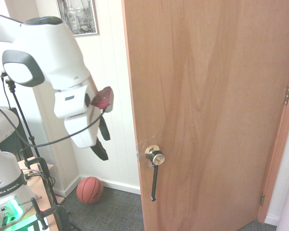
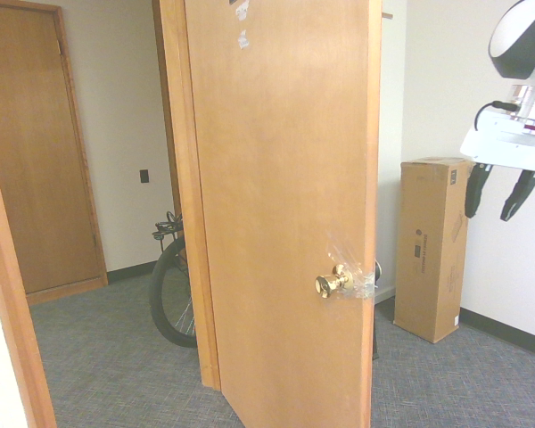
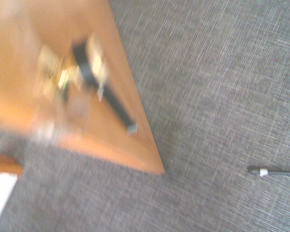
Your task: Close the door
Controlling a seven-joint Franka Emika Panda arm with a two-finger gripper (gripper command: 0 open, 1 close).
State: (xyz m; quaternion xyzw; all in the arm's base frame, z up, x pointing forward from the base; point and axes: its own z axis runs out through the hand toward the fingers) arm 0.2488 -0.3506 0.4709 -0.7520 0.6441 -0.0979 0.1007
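**Wooden door ajar, arm off to the side**

Light-brown door (image 1: 212,110) stands partly open, its brass knob (image 1: 155,156) and black lever (image 1: 154,183) near the free edge. The end effector (image 2: 497,192) hangs well clear of it, fingers spread, gripping nothing. A basketball (image 1: 89,189) sits on the grey carpet (image 3: 222,96).

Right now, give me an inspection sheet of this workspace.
Surface: grey carpet floor.
Job's things: door stands ajar; brass knob with black lever handle hanging down.
Clutter: basketball, cardboard box, bicycle wheel.
Grippers: gripper open, apart from the door.
Cables: black cable along the wrist.
Surroundings: white panelled wall, framed picture, second door shut.
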